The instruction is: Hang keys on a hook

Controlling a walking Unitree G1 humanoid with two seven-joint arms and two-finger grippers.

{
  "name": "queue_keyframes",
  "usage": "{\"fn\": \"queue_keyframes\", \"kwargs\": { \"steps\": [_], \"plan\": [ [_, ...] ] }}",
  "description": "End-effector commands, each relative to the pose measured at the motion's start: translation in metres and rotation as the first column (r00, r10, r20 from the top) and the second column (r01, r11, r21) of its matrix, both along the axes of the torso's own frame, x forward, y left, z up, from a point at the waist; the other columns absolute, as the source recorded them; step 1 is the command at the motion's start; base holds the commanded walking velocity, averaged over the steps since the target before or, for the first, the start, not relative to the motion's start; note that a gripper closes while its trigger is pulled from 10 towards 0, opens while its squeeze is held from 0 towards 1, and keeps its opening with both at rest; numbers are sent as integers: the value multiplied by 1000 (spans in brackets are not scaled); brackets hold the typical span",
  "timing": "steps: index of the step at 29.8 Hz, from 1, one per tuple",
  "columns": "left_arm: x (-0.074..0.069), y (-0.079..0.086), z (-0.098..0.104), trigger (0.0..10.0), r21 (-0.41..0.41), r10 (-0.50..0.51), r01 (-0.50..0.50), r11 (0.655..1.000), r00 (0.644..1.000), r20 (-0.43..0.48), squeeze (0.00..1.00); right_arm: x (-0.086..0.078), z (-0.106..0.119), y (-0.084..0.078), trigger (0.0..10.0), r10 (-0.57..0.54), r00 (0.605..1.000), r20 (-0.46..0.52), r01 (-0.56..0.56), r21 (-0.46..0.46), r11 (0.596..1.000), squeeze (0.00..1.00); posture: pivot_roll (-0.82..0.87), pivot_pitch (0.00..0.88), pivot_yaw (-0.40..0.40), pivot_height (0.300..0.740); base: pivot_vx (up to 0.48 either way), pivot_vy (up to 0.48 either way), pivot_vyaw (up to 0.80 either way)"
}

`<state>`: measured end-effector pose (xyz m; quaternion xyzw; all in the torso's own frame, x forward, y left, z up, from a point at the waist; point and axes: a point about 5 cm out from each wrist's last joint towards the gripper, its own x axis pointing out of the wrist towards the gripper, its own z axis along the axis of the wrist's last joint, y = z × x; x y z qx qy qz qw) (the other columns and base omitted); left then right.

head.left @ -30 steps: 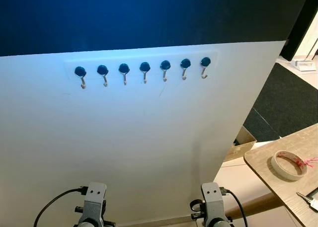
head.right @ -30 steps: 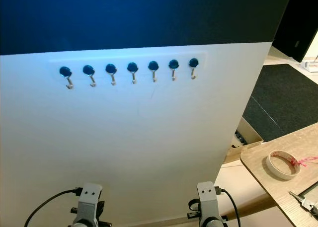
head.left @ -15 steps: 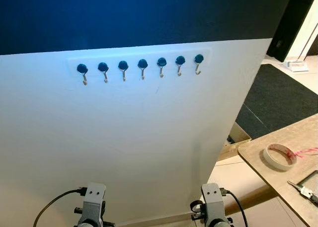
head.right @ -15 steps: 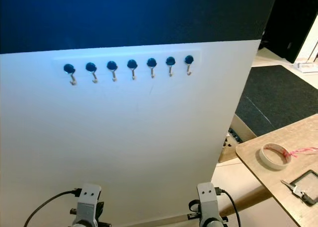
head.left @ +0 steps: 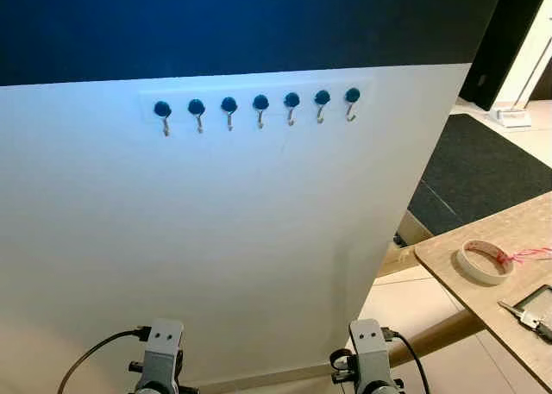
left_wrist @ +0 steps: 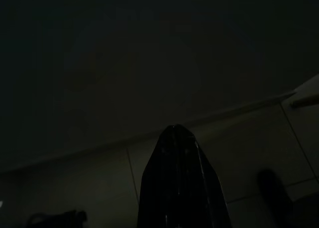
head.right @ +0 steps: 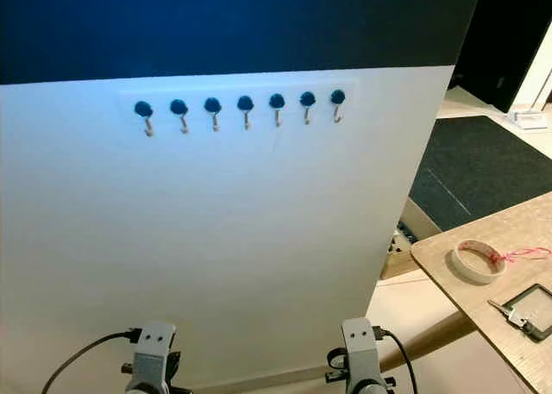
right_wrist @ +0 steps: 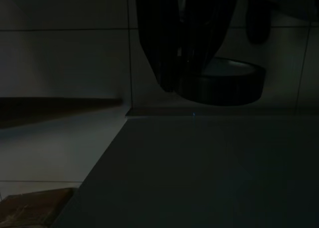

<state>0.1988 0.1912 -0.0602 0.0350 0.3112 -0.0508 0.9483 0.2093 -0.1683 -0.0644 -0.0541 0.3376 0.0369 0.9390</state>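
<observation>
A row of several blue-capped metal hooks runs across a white upright panel straight ahead, all bare. A small bunch of keys lies on the wooden table at the far right, beside a dark flat rectangle. Both arms hang low, their silver wrists at the bottom edge of the eye views. In the dark left wrist view my left gripper tapers to a single point, fingers together and holding nothing. My right gripper holds a dark ring-shaped roll over a tiled floor.
A roll of tape with a pink tag lies on the table near the keys. A black mat covers the floor right of the panel. A cardboard box sits at the panel's foot. A dark wall rises above the panel.
The camera has shifted: the hook row now sits higher and further right, and more of the table with the keys shows. Nothing in the scene has moved except my two grippers, slightly.
</observation>
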Motion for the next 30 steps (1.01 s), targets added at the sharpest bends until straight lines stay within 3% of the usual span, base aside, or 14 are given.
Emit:
{"fn": "queue_keyframes", "kwargs": {
  "steps": [1, 30],
  "plan": [
    [-1, 5, 0, 10000, 7, 7, -7, 1000, 1000, -2, 27, -3, -2, 2, 10000, 6, 1000, -13, -6, 3, 1000, 0, 33, 24, 24, 740, -266, 0, 0],
    [0, 8, 2, 10000, 14, 2, -2, 1000, 1000, 2, 24, -3, -2, 6, 10000, 3, 1000, -14, -3, 13, 1000, 0, 47, 25, 34, 740, -267, 0, 0]
  ]
}}
